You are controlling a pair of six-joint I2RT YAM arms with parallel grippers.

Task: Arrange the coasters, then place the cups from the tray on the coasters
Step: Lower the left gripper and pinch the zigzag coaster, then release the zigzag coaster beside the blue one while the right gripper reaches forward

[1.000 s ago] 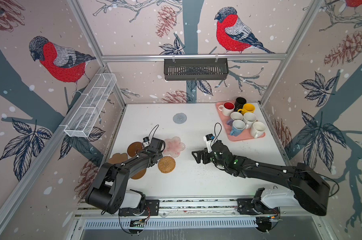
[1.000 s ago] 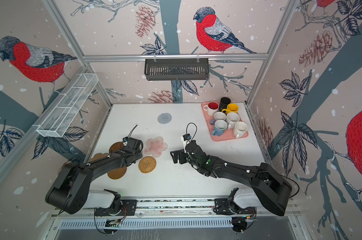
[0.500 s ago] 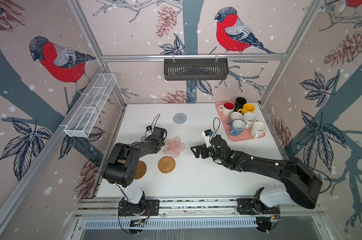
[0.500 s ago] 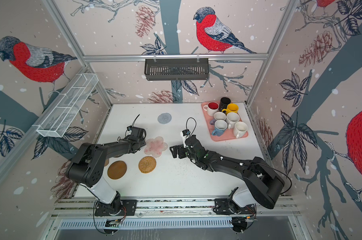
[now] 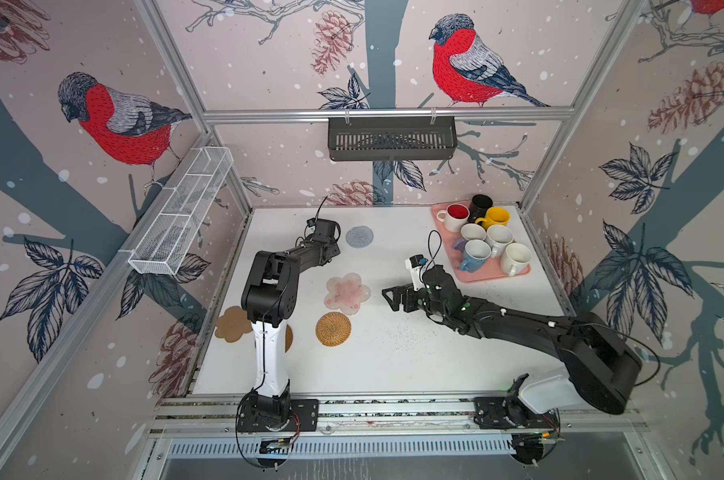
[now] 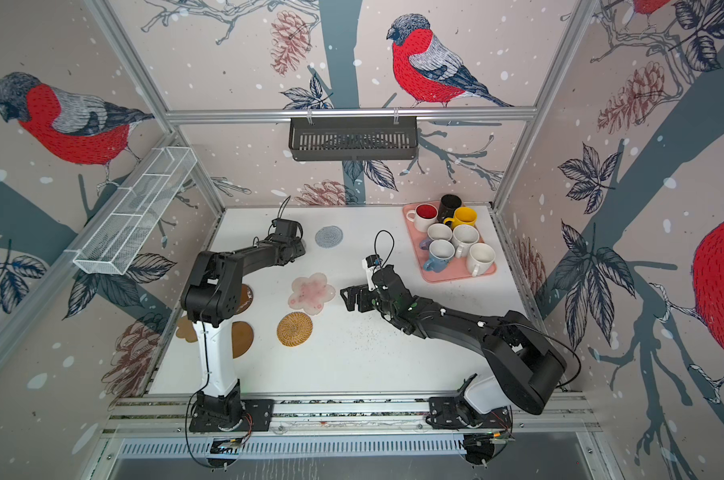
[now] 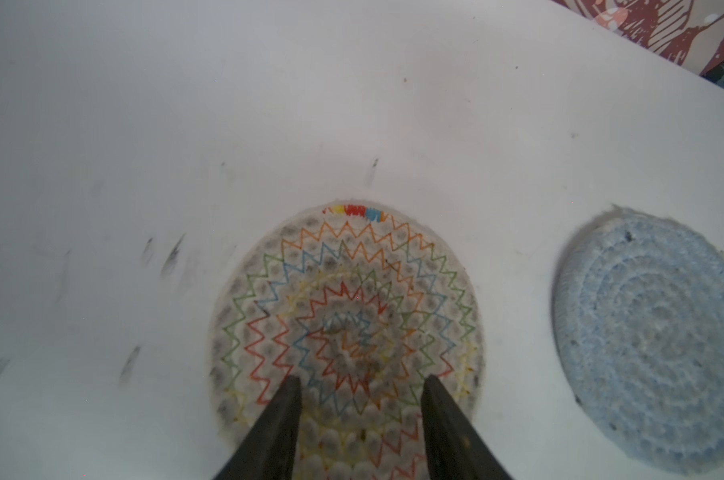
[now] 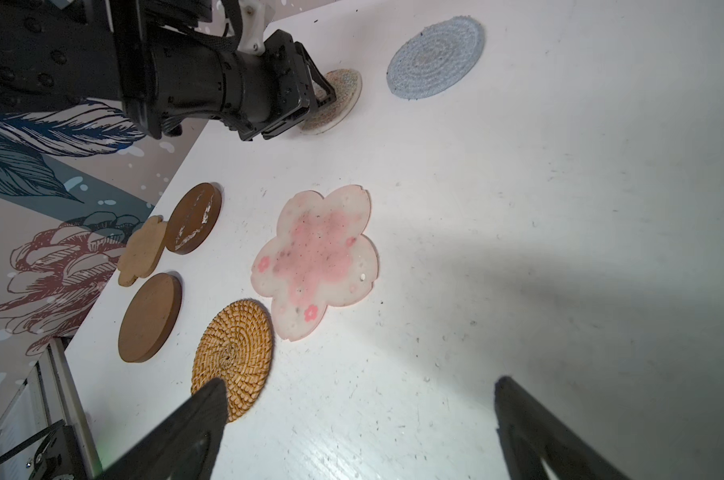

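In the left wrist view my left gripper (image 7: pixel 362 380) stands open, its two fingertips apart over a beige woven coaster (image 7: pixel 348 328) with coloured zigzag stitching that lies flat on the table. The grey-blue woven coaster (image 7: pixel 651 345) lies just beside it, apart. Both top views hide the beige one under the left gripper (image 5: pixel 331 245). My right gripper (image 8: pixel 359 381) is wide open and empty above bare table, beside the pink flower coaster (image 5: pixel 347 293) and the wicker round (image 5: pixel 333 328). The cork flower (image 8: pixel 142 251) and two brown discs (image 8: pixel 194 218) lie front left. Several cups (image 5: pixel 474 253) stand on the pink tray (image 5: pixel 491 276).
A dark slotted basket (image 5: pixel 391 139) hangs on the back wall and a white wire rack (image 5: pixel 181 212) on the left wall. The left arm's upright link (image 5: pixel 271 353) covers part of a brown disc. The tray sits in the back right corner.
My left gripper has travelled from the front-left coasters toward the back, ending next to the grey-blue coaster with the beige one under it. The right gripper shifted slightly back and stayed open.
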